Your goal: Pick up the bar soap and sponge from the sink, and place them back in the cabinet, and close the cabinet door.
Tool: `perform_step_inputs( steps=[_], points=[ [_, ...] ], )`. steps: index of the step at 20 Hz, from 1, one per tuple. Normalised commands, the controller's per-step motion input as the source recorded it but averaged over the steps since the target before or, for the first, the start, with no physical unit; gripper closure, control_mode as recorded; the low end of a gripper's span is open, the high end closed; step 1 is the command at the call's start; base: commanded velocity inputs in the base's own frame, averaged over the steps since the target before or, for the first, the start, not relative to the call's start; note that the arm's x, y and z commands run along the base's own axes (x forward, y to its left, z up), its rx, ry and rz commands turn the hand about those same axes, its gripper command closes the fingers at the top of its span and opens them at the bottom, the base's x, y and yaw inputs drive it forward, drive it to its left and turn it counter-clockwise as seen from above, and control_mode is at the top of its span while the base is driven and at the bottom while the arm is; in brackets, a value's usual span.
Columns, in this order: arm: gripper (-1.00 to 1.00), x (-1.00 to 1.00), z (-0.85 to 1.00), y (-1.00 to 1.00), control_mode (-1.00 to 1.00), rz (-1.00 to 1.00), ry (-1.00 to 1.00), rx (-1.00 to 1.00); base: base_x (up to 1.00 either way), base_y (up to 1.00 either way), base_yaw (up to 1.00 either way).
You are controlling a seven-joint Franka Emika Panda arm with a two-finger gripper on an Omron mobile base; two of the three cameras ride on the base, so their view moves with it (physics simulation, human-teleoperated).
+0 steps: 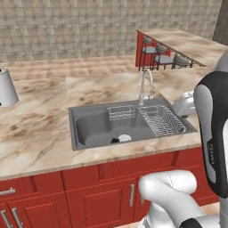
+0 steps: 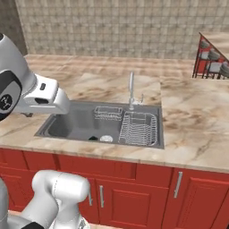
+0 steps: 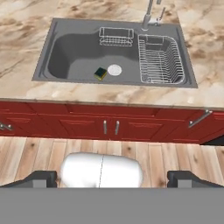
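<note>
The grey steel sink (image 3: 61, 33) is set in the marble counter, with a round white drain (image 3: 114, 69) in its floor. The sponge (image 3: 101, 73) lies just left of that drain, dark green face up with a yellow edge showing. From the base cameras it is a small dark spot beside the drain (image 1: 114, 140) (image 2: 93, 138). My gripper (image 3: 114, 179) hangs well back from the sink, out over the floor in front of the counter. Its fingertips (image 3: 41, 178) stand wide apart, open, with nothing between them. The bar soap, the cabinet and the cabinet door are out of view.
A chrome tap (image 1: 144, 84) rises behind the basin. A small wire basket (image 3: 116, 36) and a larger wire rack (image 3: 159, 59) sit in it. Red base cupboards (image 3: 109, 124) run under the counter. A white cylinder (image 1: 6, 87) stands far left; stools (image 1: 162, 55) stand at back right.
</note>
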Motion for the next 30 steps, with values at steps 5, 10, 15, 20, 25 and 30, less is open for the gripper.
perform_step_inputs(
  steps=[5,10,15,20,25,30],
  points=[
    [-1.0,0.0,0.0,0.0,1.0,0.0,0.0,0.0,0.31,0.0,0.16],
    [-1.0,0.0,0.0,0.0,1.0,0.0,0.0,0.0,0.39,0.06,0.18],
    [-1.0,0.0,0.0,0.0,1.0,0.0,0.0,0.0,0.35,0.0,0.01],
    [-1.0,0.0,0.0,0.0,1.0,0.0,0.0,0.0,0.33,0.0,0.0],
    [-1.0,0.0,0.0,0.0,1.0,0.0,0.0,0.0,0.37,0.02,0.0],
    [-1.0,0.0,0.0,0.0,1.0,0.0,0.0,0.0,0.36,0.02,-0.02]
  ],
)
